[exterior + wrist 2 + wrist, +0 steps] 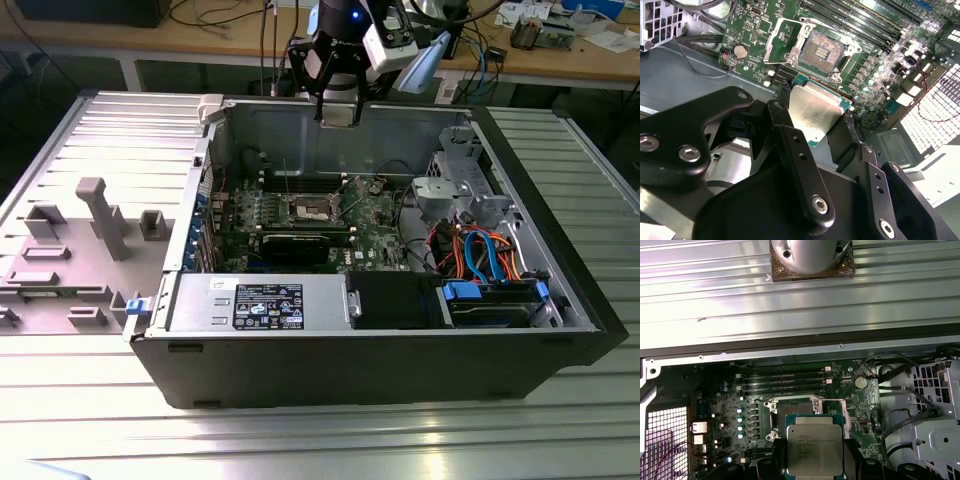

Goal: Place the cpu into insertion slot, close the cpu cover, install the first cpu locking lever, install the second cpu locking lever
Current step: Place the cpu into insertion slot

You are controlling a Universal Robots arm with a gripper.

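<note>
Computer case [350, 370]: gripper [814, 122] holds cpu [812, 106], seemingly above insertion slot [821, 50].

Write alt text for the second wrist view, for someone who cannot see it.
A black end effector grips a silver cpu by its edges above a green circuit board. Beyond it, the square insertion slot lies uncovered, its cpu cover swung open.

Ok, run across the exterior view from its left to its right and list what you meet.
Grey plastic fixture with an upright post → small blue clip at the case corner → square metal-rimmed insertion slot → grey metal drive cage → black case wall.
</note>
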